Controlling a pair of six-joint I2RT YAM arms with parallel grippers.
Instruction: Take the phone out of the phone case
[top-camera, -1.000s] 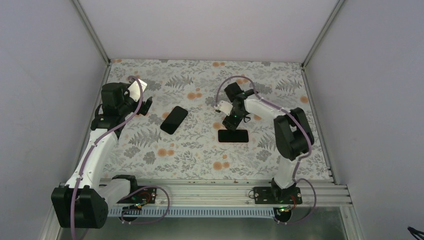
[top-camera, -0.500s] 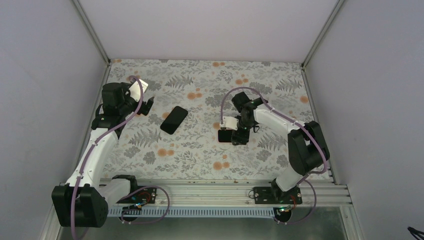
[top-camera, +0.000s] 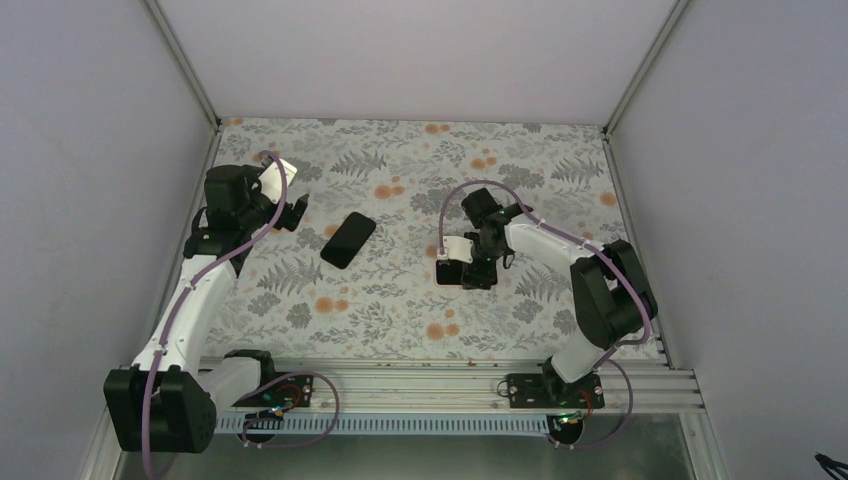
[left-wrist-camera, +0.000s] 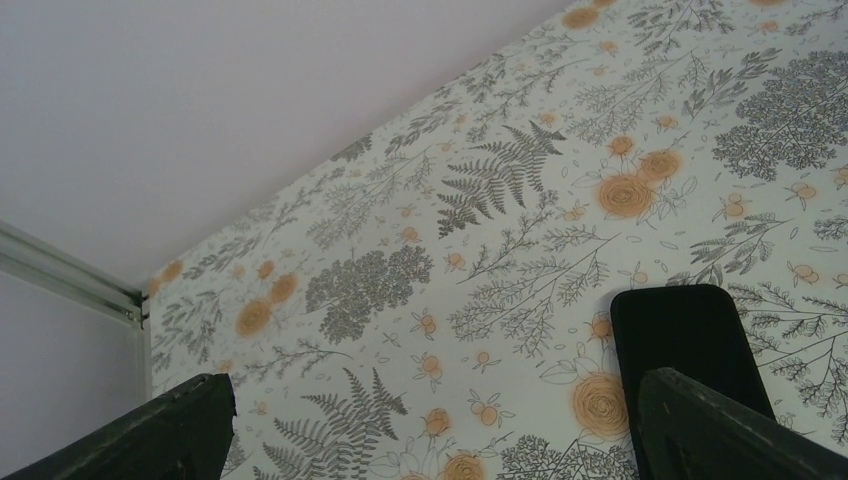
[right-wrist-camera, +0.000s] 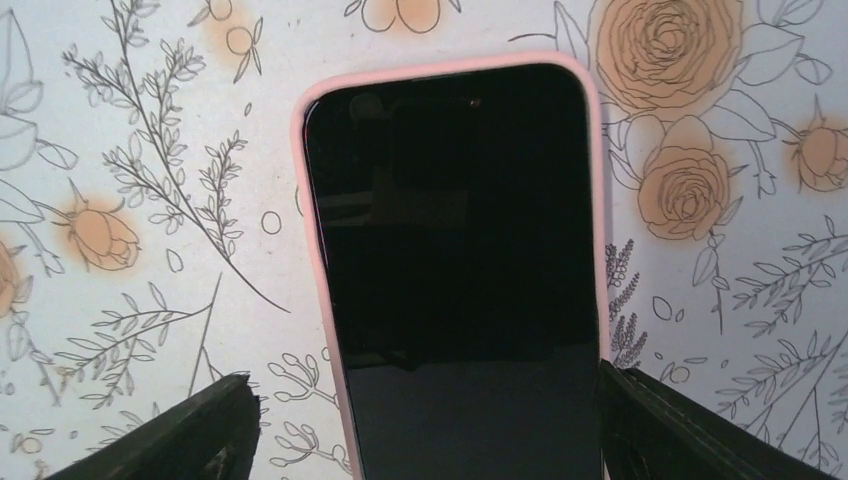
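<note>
The counter (top-camera: 400, 320) is covered in a pale print of grey ferns and orange roses. Plain lilac-grey walls enclose it: back wall (top-camera: 400, 50), left wall (top-camera: 80, 200), right wall (top-camera: 750, 200). Aluminium posts (top-camera: 185, 65) mark the far corners, and a ribbed rail (top-camera: 420, 380) edges the near side. The light is soft and even.

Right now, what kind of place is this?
Probably a robot lab test booth: plain white walls box in a flowery table, and a left arm and right arm are bolted to a metal rail.

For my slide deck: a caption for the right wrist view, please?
Right tool open astride the phone, screen up in its pink case, on the floral table cover.
</note>
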